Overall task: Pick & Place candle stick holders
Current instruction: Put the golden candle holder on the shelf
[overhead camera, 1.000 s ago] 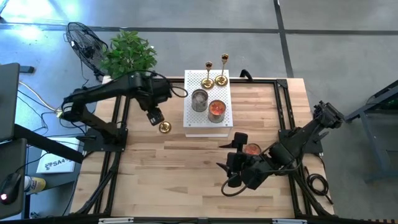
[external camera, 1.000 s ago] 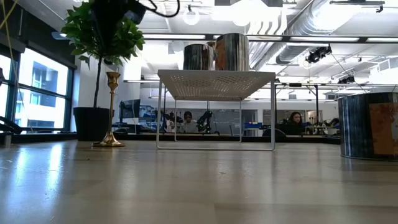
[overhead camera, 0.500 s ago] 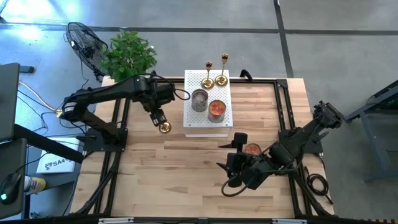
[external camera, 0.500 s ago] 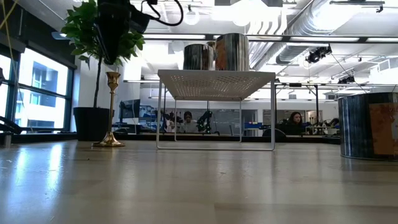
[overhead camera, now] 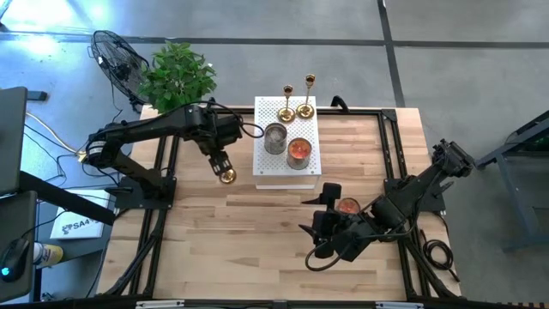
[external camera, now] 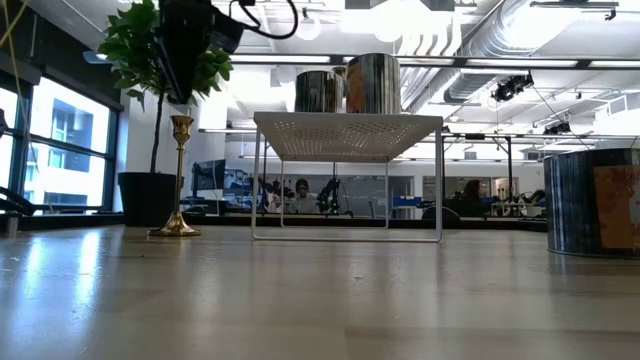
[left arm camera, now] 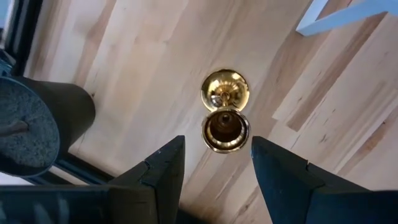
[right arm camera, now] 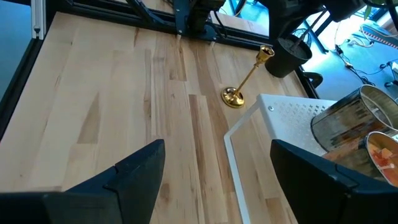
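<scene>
**Inspector:** Start with the working hand.

**Assistant:** Left gripper [left arm camera: 214, 165] hangs directly over a lone candlestick [left arm camera: 225, 111] on the table [overhead camera: 257, 232]. Its fingers [left arm camera: 155, 171] stand apart, one to each side of the candlestick's cup as the wrist view looks down on it. They hold nothing. In the high view that gripper [overhead camera: 219, 163] sits just above the candlestick [overhead camera: 227, 176]; in the low view the gripper [external camera: 182, 60] is right over the cup, and I cannot tell whether it touches.

**Inspector:** Condition of that candlestick?

**Assistant:** Upright on the bare wood [external camera: 300, 290], base flat, stem vertical [external camera: 180, 180]. It stands just left of the white rack [overhead camera: 287, 142], apart from it.

**Inspector:** The other two?

**Assistant:** Two candlesticks [overhead camera: 288, 105] [overhead camera: 306, 96] stand upright at the far end of the rack, near each other, each by the rack's far edge.

**Inspector:** What else is on the rack?

**Assistant:** Two cans: a metal can [overhead camera: 274, 137] and, beside it, an open can [overhead camera: 298, 150] with orange contents. In the low view both [external camera: 350, 85] stand on the perforated top [external camera: 348, 122].

**Inspector:** Right arm?

**Assistant:** Right gripper [right arm camera: 217, 174] waits high over the near right part of the table, fingers spread wide and empty. A can [overhead camera: 347, 207] stands beside it.

**Inspector:** Surroundings?

**Assistant:** A potted plant [overhead camera: 176, 73] and a fan [overhead camera: 116, 56] sit beyond the table's far left corner. People [external camera: 302, 190] are seated in the room behind.
</scene>
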### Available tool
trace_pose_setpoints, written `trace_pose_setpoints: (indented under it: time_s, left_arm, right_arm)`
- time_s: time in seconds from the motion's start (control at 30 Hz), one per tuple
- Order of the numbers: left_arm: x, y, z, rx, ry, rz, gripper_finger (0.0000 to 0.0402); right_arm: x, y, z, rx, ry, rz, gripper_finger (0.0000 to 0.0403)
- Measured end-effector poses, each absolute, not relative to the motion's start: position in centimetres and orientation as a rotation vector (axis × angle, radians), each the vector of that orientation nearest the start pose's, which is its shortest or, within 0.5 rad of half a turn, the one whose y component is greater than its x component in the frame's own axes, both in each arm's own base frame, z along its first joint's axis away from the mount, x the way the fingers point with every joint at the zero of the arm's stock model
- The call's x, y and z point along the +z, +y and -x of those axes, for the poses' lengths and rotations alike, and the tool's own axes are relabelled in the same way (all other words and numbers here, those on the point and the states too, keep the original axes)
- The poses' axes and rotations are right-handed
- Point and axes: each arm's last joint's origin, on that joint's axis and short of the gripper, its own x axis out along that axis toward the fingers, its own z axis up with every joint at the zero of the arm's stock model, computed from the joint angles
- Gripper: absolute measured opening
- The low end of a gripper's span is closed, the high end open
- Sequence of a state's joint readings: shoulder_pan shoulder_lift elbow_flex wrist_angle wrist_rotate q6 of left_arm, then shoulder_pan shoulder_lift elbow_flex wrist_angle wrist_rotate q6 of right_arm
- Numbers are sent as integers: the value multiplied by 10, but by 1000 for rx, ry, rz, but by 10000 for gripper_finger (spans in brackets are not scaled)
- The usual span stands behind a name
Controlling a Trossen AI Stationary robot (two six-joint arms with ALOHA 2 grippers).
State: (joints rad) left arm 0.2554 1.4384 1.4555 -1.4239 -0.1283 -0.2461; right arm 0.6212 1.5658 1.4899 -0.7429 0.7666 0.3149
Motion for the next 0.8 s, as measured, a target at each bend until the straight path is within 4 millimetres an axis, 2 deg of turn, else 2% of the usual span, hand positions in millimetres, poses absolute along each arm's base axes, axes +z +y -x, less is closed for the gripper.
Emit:
trace_pose_setpoints:
  time_s: [0.5,0.8]
  left_arm:
    - [334,66,-238,530,1333,351,179]
    - [326,68,-248,531,1346,366,179]
  right_arm:
    - [344,175,-278,-234,594,215,287]
    - [344,175,-278,-237,593,203,287]
